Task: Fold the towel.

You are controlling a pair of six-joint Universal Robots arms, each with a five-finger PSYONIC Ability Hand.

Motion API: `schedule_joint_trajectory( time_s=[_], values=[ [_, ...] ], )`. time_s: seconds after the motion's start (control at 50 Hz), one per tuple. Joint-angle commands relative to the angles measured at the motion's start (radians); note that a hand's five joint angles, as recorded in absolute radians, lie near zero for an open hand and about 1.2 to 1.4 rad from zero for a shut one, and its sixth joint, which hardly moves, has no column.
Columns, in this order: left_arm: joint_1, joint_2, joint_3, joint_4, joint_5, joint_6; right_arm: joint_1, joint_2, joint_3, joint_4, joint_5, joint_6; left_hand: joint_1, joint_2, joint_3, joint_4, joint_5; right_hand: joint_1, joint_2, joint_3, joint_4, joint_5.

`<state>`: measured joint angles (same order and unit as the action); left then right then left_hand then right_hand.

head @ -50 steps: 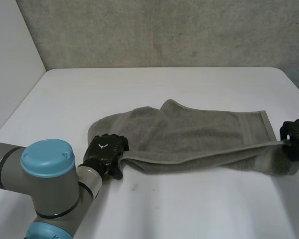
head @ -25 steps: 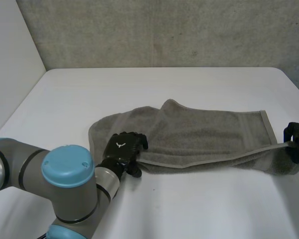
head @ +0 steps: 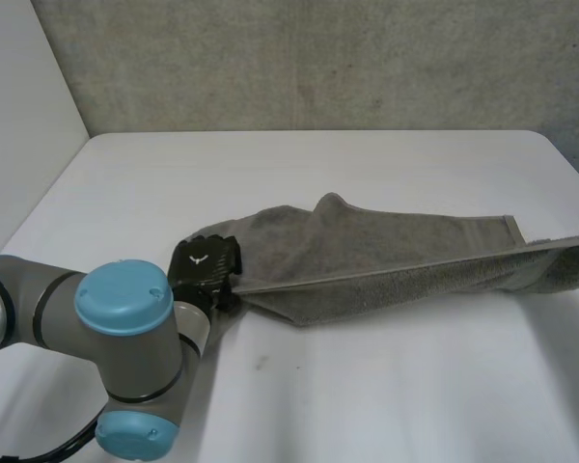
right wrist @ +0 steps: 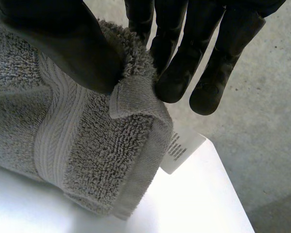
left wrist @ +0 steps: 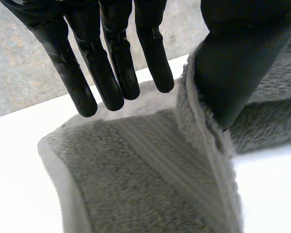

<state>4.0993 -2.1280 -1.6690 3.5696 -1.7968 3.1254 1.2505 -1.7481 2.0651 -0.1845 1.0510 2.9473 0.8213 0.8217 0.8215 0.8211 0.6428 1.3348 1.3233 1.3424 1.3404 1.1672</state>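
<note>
Both near-hem ends of the grey terry towel (head: 386,256) we are pinching between thumb and fingers, left hand (head: 205,265) at 8 o'clock, right hand (right wrist: 63,46) at 3 o'clock of the white table (head: 367,386), pulling it taut, presumably for a straight fold.

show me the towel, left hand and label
towel (head: 386,256): head view, middle of the cloth
left hand (head: 203,262): head view, back of the hand
label (right wrist: 181,151): right wrist view, middle of the white tag
</note>
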Motion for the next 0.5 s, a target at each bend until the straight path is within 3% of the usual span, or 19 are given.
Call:
schedule_joint_trajectory(
  time_s=[0.02,0.24,0.42,0.46,0.48,0.5],
  values=[
    [0.032,0.016,-0.029,-0.002,0.000,0.079,0.000,-0.007,-0.032,0.013,-0.034,0.013,0.126,0.126,0.126,0.126,0.130,0.061,0.073,0.054,0.056,0.055],
    [0.050,0.122,-0.132,-0.003,0.007,0.097,0.004,0.002,-0.094,0.033,-0.029,0.007,0.135,0.135,0.135,0.135,0.139,0.061,0.073,0.054,0.056,0.055],
    [0.058,0.163,-0.208,-0.009,0.010,0.113,0.009,0.013,-0.123,0.039,-0.017,0.006,0.267,0.267,0.267,0.267,0.271,0.061,0.073,0.054,0.056,0.055],
    [0.061,0.163,-0.225,-0.008,0.011,0.125,0.009,0.024,-0.134,0.040,-0.016,0.007,0.358,0.358,0.358,0.358,0.362,0.061,0.073,0.054,0.056,0.055],
    [0.065,0.164,-0.238,-0.008,0.011,0.142,0.009,0.024,-0.134,0.040,-0.016,0.007,0.573,0.572,0.573,0.573,0.577,0.061,0.073,0.054,0.056,0.055],
    [0.072,0.166,-0.250,-0.005,0.013,0.160,0.009,0.025,-0.134,0.040,-0.016,0.006,0.575,0.574,0.575,0.575,0.579,0.061,0.073,0.054,0.056,0.055]
  ],
)
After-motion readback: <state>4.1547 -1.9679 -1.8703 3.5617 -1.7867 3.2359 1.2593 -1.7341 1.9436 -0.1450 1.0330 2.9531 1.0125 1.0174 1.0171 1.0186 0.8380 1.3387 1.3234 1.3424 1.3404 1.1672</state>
